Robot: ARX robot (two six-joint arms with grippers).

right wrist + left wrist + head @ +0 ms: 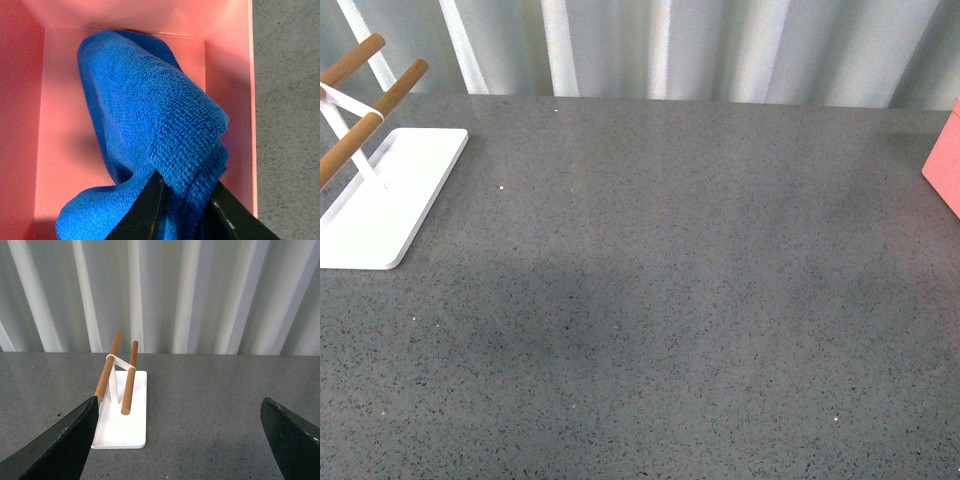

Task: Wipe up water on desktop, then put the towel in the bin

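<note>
A: Front view first. What's on the desktop (660, 300)?

B: Not much. A white rack (380, 195) with wooden bars stands at the far left, and a corner of the pink bin (945, 165) shows at the right edge. Neither arm shows, and neither does the towel. The grey stone looks evenly matt; I can't make out any wet patch.

A: And the left wrist view?

B: The left claw (182, 440) is spread wide, one dark finger (60, 440) low at each side of the picture, with nothing between them. It hangs over the desktop (210, 400) and faces the rack (122, 415), whose two bars run away from the camera toward the pleated pale wall behind.

A: Right wrist?

B: That camera looks straight down into the bin (30, 125). The towel (150, 125) is inside it, a thick blue bundle that fills much of the interior. Its long axis runs from the fingers toward the bin's far wall, where the rounded end lies low near the floor. The right claw (185, 202) is pinched narrow on the near end of the towel, folds bunched between its two dark fingers (145, 212). A strip of desktop (290, 125) shows beside the bin's wall.
</note>
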